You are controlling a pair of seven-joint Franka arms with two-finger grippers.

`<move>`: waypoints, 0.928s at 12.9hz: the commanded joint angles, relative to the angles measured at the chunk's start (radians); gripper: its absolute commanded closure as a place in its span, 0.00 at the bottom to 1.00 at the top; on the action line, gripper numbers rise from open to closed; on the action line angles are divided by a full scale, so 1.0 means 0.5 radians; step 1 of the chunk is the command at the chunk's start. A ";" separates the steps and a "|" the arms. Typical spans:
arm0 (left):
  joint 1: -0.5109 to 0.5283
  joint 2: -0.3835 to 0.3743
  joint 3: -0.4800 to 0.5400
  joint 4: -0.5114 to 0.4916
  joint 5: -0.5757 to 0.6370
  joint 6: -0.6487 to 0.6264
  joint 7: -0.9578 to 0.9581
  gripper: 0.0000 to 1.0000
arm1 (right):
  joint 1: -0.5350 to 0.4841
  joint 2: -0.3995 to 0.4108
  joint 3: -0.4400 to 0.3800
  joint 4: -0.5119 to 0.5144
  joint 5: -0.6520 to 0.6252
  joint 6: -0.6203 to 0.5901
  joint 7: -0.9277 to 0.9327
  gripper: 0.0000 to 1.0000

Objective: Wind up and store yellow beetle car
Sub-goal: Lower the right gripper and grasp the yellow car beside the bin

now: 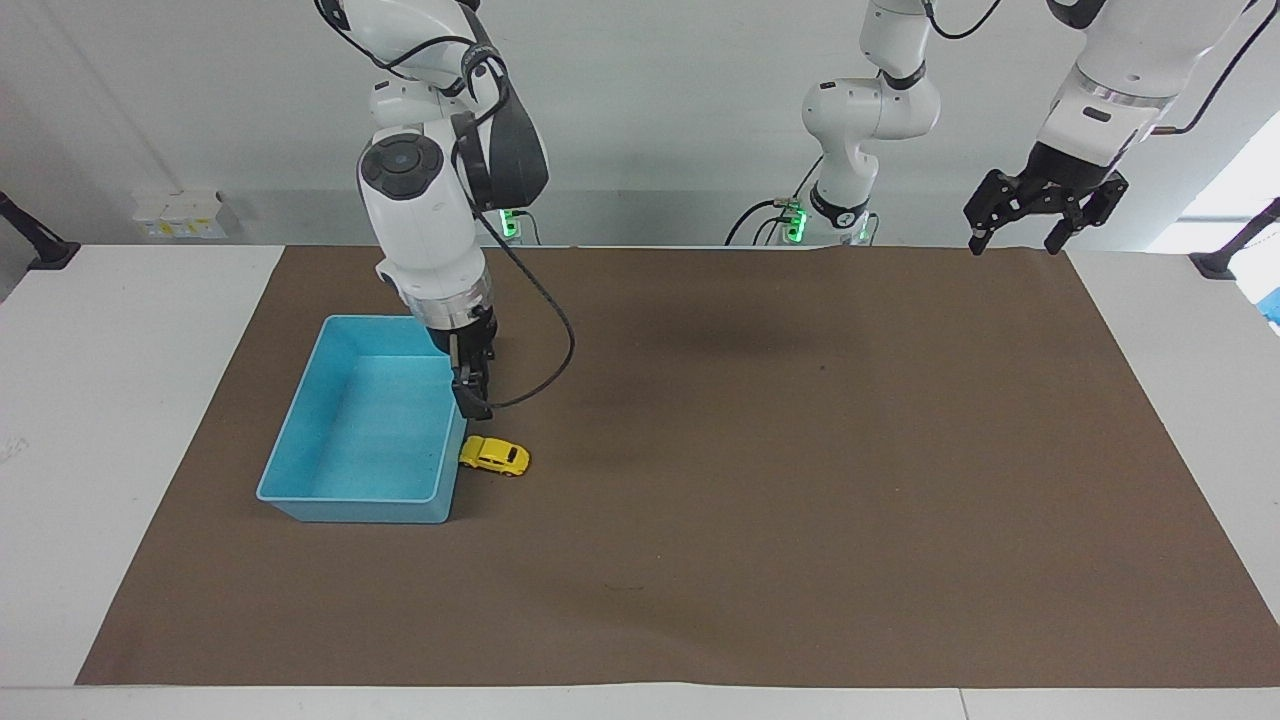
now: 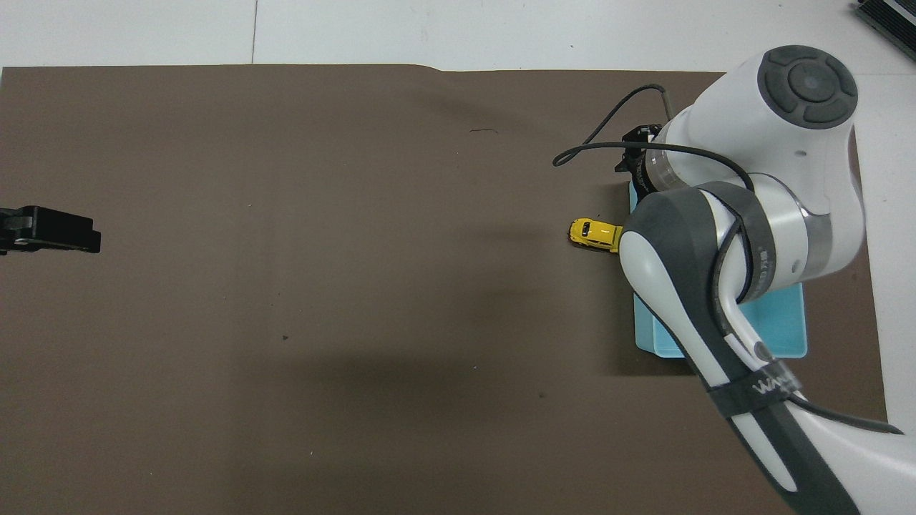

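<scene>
The yellow beetle car [image 1: 494,456] stands on the brown mat, touching or nearly touching the outer wall of the light-blue bin [image 1: 350,510]. It also shows in the overhead view [image 2: 594,234], partly covered by the arm. My right gripper [image 1: 476,402] points down over the bin's rim on the car's side, well above the car and apart from it. In the overhead view the arm hides most of the bin [image 2: 783,329] and the gripper. My left gripper [image 1: 1012,240] is open and empty, and waits high over the mat's corner at its own end.
The bin holds nothing that I can see. The brown mat [image 1: 800,480] covers most of the white table. The left gripper's tip [image 2: 50,232] shows at the edge of the overhead view.
</scene>
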State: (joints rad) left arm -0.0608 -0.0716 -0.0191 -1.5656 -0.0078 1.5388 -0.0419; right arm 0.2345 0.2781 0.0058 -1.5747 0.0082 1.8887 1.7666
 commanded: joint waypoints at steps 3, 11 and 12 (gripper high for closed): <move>-0.007 -0.044 0.020 -0.050 -0.033 0.006 0.019 0.00 | -0.046 0.030 0.013 -0.182 -0.004 0.284 0.139 0.00; -0.032 -0.047 0.029 -0.050 -0.030 -0.004 0.022 0.00 | -0.070 0.109 0.013 -0.590 -0.001 0.827 0.170 0.00; -0.032 -0.047 0.029 -0.050 -0.033 -0.004 0.022 0.00 | -0.073 0.119 0.013 -0.636 -0.001 0.910 0.176 0.00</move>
State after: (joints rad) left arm -0.0618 -0.0716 -0.0176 -1.5663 -0.0082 1.5378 -0.0418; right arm 0.2106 0.3430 0.0037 -1.8352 0.0099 2.2692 1.8214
